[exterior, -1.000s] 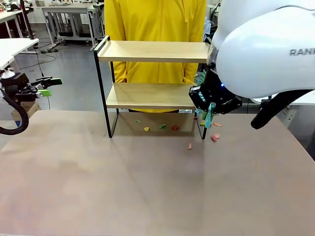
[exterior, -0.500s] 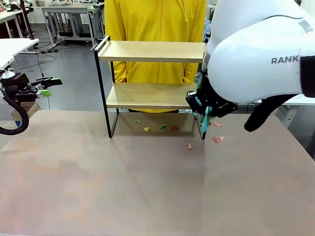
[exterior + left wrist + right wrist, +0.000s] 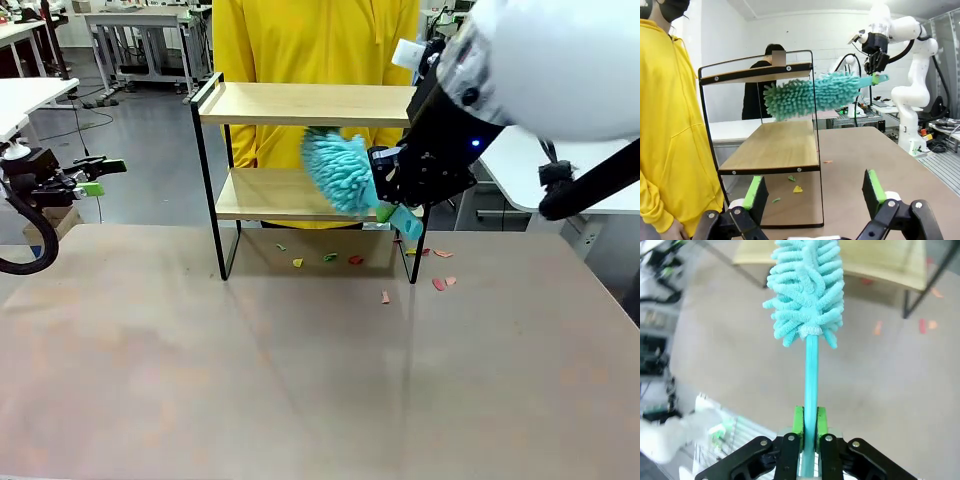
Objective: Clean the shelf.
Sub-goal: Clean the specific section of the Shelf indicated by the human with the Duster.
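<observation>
The right hand (image 3: 392,205) has its green pads pressed together on the thin handle of a teal fluffy duster (image 3: 336,170). The right wrist view shows the pinch plainly: the handle runs straight up from between the pads of the hand (image 3: 810,416) to the duster's (image 3: 807,290) head.

Ahead of that hand's fingertips stands the shelf (image 3: 310,103), at the far side of the table (image 3: 300,390), and the duster head lies across its front. Seen side-on from the left wrist, the duster (image 3: 810,95) reaches between the two boards of the shelf (image 3: 770,145), past the black end rail. It seems to brush the underside of the top board, though the angle does not settle it.

Below the right hand and a little to either side, paper scraps (image 3: 355,260) lie on the table. Some are under the lower board and some are outside the frame's leg. Behind the shelf, beyond the hand, stands a person (image 3: 315,40) in a yellow top.

The left hand (image 3: 103,176) hangs well apart at the table's left edge with its fingers spread and nothing between them. In its own view, the shelf and the scraps (image 3: 797,189) lie beyond the spread hand (image 3: 814,192).
</observation>
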`<state>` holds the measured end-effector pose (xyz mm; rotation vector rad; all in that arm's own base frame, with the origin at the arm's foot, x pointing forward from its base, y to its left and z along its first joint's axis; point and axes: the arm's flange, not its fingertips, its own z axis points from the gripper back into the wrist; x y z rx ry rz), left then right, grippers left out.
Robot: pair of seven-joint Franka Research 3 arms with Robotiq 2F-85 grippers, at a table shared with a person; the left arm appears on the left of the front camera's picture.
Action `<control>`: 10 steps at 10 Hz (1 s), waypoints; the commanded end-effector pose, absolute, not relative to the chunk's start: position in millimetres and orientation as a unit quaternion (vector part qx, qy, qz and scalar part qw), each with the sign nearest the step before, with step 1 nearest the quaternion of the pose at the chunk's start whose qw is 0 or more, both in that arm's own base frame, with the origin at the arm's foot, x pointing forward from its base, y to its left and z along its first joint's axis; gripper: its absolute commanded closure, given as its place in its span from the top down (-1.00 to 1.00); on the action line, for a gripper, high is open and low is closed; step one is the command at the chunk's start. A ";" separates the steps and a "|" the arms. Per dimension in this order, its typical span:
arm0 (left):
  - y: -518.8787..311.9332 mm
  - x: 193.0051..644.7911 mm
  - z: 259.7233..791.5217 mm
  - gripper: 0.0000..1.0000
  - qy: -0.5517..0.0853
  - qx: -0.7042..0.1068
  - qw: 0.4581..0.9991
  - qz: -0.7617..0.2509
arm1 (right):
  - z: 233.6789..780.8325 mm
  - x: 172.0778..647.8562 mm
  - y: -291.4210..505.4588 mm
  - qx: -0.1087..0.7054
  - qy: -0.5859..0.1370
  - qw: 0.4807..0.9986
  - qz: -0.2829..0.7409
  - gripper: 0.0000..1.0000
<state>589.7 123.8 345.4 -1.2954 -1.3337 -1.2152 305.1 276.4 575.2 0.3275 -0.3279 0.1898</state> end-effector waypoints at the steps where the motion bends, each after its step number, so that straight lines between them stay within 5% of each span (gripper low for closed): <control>1: 124.4 589.2 348.6 1.00 -0.539 -0.519 0.444 -0.493 | 565.5 295.4 246.1 0.200 -0.105 0.954 0.197 -0.74; 8: 124.4 589.2 348.6 1.00 -0.539 -0.519 0.444 -0.493 | 530.8 241.6 149.2 0.156 0.134 0.891 0.405 -0.74; 10: 124.4 589.2 348.6 1.00 -0.539 -0.519 0.444 -0.493 | 491.6 245.9 127.4 0.161 0.151 0.885 0.411 -0.74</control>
